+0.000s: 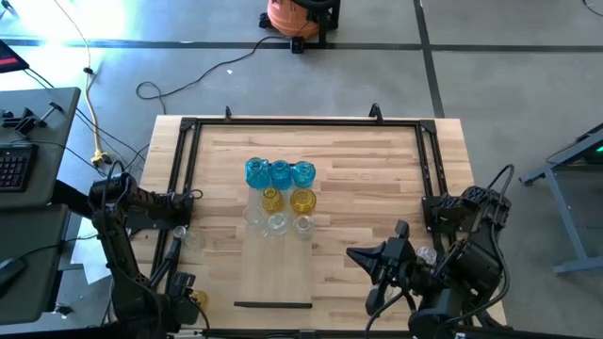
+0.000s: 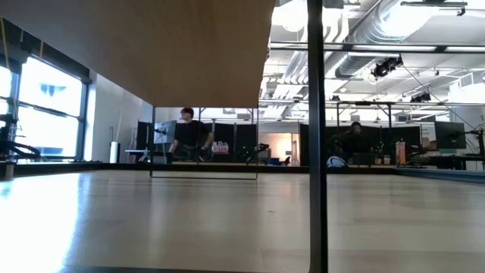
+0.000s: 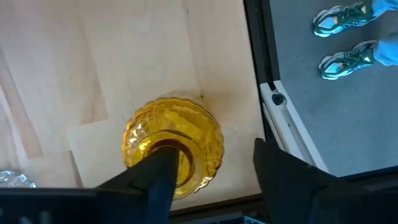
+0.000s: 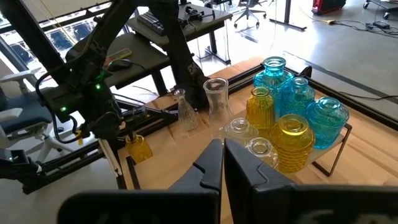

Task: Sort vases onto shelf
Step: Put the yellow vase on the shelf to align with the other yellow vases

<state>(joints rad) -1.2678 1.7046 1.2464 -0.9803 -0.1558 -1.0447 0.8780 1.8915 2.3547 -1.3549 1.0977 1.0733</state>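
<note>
— Pale planks make up the table (image 1: 377, 179), a black frame (image 1: 301, 121) runs round them, and the shelf (image 1: 273, 273) lies flat down the middle. Where do we stand?

— We have the left gripper (image 3: 217, 155) at the table's near left corner with its fingers apart. It hangs over a stray yellow vase (image 3: 173, 149), which stands off the shelf, just beside the frame rail.

— Is the vase squarely between our fingers?

— Not quite. It stands upright, neck pointing straight up at the wrist, but it sits toward one finger. That fingertip overlaps its mouth, and the other finger is well clear of the body. We judge a small sideways shift is needed before we close.

— Which way is the shelf from there?

— Toward the table's centre. The right gripper (image 4: 222, 158) waits at the near right, fingers pressed together, holding nothing.

— And the count?

— On the shelf we count three blue vases (image 1: 280, 172) in the far row. In front of them are two yellow ones (image 1: 302, 201), then three clear vases (image 1: 276, 223). Off the shelf are the stray yellow vase and two clear vases, one by each arm. That gives three blue, three yellow and five clear. We're least sure of the clear glass.
</note>
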